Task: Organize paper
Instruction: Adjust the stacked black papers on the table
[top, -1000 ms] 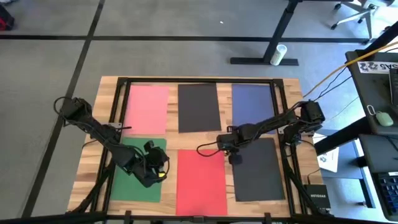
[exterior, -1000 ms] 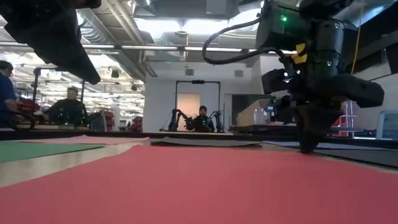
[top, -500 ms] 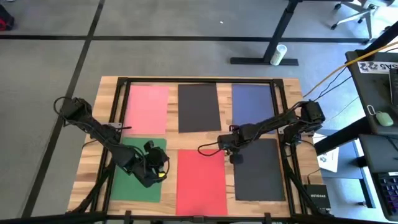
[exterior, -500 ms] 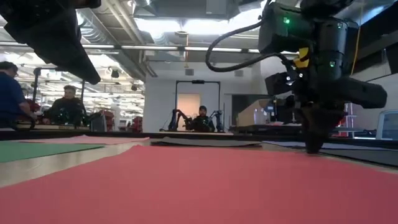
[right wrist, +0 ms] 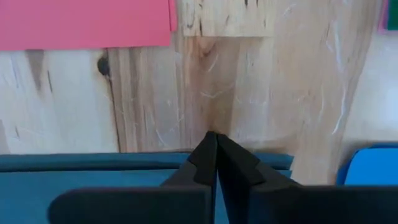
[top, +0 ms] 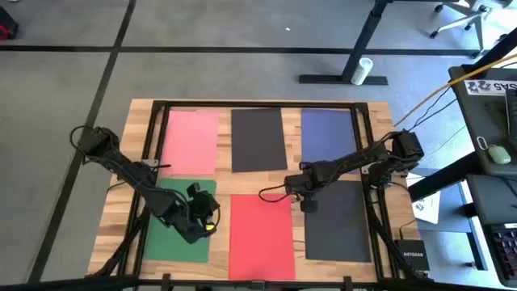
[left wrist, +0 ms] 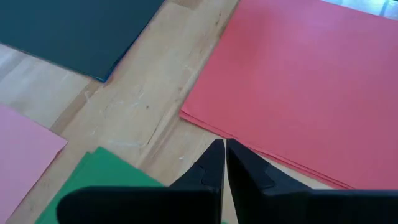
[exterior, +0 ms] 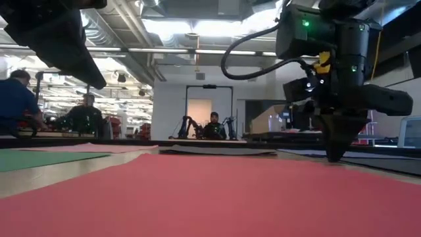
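Paper sheets, thin matte rectangles, lie in a grid; right gripper (top: 307, 205), fingers pressed together, touches the dark grey sheet's (top: 335, 222) corner, probably to slide it, while left gripper (top: 212, 220), likewise closed, waits above the green sheet (top: 174, 234).

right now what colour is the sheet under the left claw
Green: the left claw is over the green sheet, clearest in the high view.

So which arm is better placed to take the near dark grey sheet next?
Probably the right: the right gripper, fingers shut, is low at the dark grey sheet's edge, while the left gripper is across the red sheet, over the green sheet.
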Robot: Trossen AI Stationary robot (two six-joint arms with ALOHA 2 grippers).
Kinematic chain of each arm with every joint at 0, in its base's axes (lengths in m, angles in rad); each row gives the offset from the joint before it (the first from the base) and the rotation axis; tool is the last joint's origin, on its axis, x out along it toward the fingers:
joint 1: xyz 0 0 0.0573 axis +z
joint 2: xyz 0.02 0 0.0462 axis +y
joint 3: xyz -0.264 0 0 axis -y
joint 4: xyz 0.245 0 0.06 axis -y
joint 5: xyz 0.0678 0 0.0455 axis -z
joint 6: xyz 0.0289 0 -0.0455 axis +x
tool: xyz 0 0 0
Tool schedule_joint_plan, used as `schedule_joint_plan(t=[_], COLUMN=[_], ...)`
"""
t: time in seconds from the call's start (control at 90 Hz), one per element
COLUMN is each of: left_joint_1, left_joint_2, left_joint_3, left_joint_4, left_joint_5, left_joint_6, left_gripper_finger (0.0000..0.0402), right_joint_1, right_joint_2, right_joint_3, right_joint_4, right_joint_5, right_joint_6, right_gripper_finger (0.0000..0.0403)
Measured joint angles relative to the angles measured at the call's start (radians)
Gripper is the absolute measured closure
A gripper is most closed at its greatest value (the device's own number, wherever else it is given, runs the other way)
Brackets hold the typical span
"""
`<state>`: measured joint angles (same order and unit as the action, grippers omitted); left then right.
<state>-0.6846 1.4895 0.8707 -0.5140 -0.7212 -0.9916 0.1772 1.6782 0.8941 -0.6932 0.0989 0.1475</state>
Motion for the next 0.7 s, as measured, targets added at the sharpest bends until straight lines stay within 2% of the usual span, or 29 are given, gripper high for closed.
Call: schedule_joint_plan(t=[0.211,0.389,0.7], left_joint_1=[0.0,0.0,0.0], left_joint_2=[0.0,0.0,0.0], left_joint_3=[0.0,0.0,0.0], left_joint_4=[-0.001,-0.001,0.001], left_joint_5=[0.0,0.0,0.0], left_joint_6=[-0.001,-0.002,-0.003], left_gripper_finger=[0.0402,0.0402,0.0402], right_joint_1=[0.028,0.148,0.357], right_joint_2=[-0.047,-0.043,-0.031], right_joint_3=[0.003,0.004,0.007], right_joint_4=[0.031,0.07,0.256], right_joint_5=[-0.017,-0.035,-0.058], right_joint_6=[0.04,0.165,0.439], right_gripper_finger=[0.0403,0.0403,0.0403])
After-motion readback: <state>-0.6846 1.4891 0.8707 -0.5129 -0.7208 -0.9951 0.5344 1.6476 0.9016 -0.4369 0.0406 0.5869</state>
